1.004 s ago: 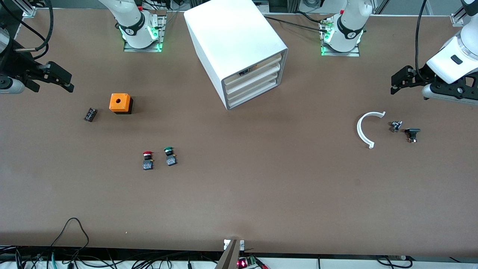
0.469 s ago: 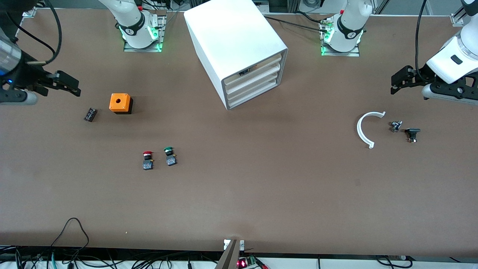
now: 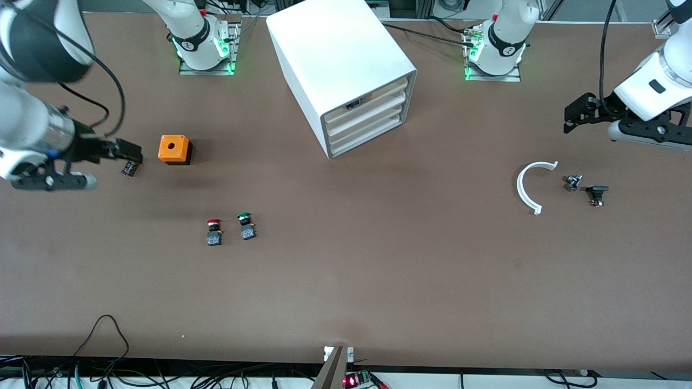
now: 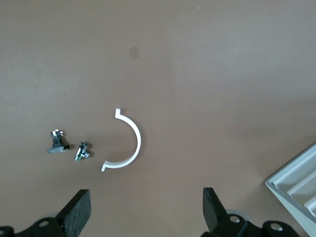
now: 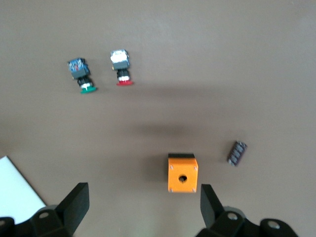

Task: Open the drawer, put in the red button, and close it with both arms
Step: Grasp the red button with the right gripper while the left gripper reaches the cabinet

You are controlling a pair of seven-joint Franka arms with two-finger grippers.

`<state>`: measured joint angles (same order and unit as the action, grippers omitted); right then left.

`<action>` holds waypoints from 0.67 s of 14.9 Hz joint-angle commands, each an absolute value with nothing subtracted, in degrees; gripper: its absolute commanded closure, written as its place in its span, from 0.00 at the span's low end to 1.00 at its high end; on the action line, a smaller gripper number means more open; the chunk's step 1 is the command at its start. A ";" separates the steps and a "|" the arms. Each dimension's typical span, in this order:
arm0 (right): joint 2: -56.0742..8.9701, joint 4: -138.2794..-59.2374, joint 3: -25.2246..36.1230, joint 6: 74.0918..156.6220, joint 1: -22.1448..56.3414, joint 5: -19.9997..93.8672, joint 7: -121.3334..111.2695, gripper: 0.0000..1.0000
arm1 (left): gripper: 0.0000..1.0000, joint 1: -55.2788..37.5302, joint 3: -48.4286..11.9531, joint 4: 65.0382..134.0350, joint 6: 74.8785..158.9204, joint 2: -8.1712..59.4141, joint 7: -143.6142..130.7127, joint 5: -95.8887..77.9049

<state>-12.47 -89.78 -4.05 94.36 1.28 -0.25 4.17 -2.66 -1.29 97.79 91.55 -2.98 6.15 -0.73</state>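
The right end effector [image 3: 127, 152] hung empty with fingers spread wide over the small black part [image 3: 130, 166] beside the orange box [image 3: 174, 149]. The red button [image 3: 213, 231] lay on the brown counter [image 3: 346, 281] beside the green button [image 3: 246, 226], long axis toward the front camera, cap toward the cabinet [image 3: 341, 70] with its drawers shut. The left end effector [image 3: 573, 115] waited wide open and empty above the white arc [image 3: 527, 186].
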 commanded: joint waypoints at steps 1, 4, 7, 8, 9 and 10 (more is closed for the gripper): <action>-15.81 -89.74 -4.13 100.17 3.07 0.26 3.78 0.00 | 0.00 -3.25 -2.46 97.65 86.95 -3.25 6.76 -3.15; -20.64 -89.82 -4.22 108.17 3.78 0.35 4.04 0.00 | 0.00 -3.60 -6.76 97.65 82.10 -1.32 6.94 -7.63; -24.16 -90.61 -4.31 115.64 4.56 0.53 4.31 0.00 | 0.00 -3.52 -8.53 98.52 81.56 1.57 9.66 -18.16; -25.48 -90.96 -4.31 118.01 5.09 0.53 4.31 0.00 | 0.00 -3.43 -8.61 98.79 81.56 2.71 10.19 -21.67; -26.79 -91.23 -4.31 120.39 5.10 0.53 4.39 0.00 | 0.00 -3.51 -8.61 99.40 81.82 3.68 11.15 -25.36; -28.11 -91.40 -4.31 122.41 5.27 0.53 4.39 0.00 | 0.00 -3.52 -8.53 99.58 82.17 4.65 12.21 -28.71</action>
<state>-26.45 -90.74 -4.26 118.76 4.84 -0.21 4.22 -3.88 -9.02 99.22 82.31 2.76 8.64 -22.75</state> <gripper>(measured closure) 0.000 0.000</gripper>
